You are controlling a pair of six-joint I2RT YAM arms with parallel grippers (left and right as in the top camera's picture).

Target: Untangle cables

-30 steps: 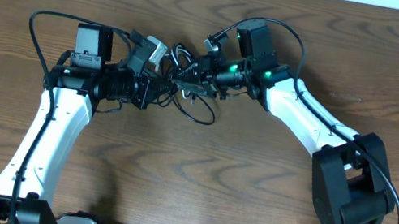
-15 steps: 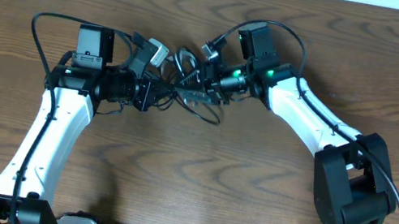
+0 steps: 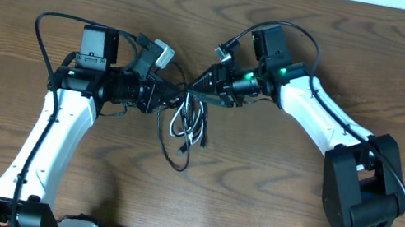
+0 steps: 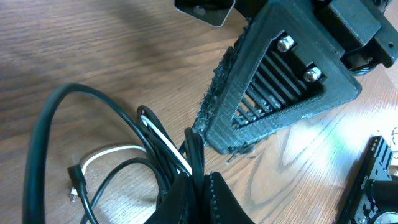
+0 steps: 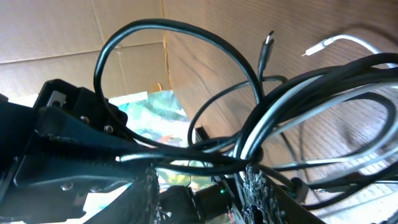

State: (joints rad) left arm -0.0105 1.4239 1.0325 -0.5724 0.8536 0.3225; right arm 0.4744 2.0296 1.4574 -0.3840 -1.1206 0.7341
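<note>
The cables are a thin black cord [image 3: 180, 162] and a white cord [image 3: 182, 120], bunched in loops that trail toward the table's front below both grippers. My left gripper [image 3: 166, 94] is shut on a strand of the black cord [image 4: 59, 106], pinched between its tips [image 4: 202, 190]. The white cord [image 4: 115, 151] lies beside it, with a small plug [image 4: 76, 184] hanging above the wood. My right gripper [image 3: 205, 87] faces the left one closely. Its jaws [image 5: 202, 186] stand apart, and black loops [image 5: 161, 25] and the white cord [image 5: 348, 40] cross just above its fingertips.
The wooden table [image 3: 256, 190] spreads around both arms. Thick black wires of the arms loop at the back left [image 3: 38, 26] and back right [image 3: 307, 44]. The right finger [image 4: 280, 81] looms just ahead of my left gripper. A cardboard box [image 5: 124, 31] stands beyond the table.
The right jaws have widened and the arm shifted slightly right. The cable bundle, earlier bunched between the grippers, has dropped and now trails down toward the table's front.
</note>
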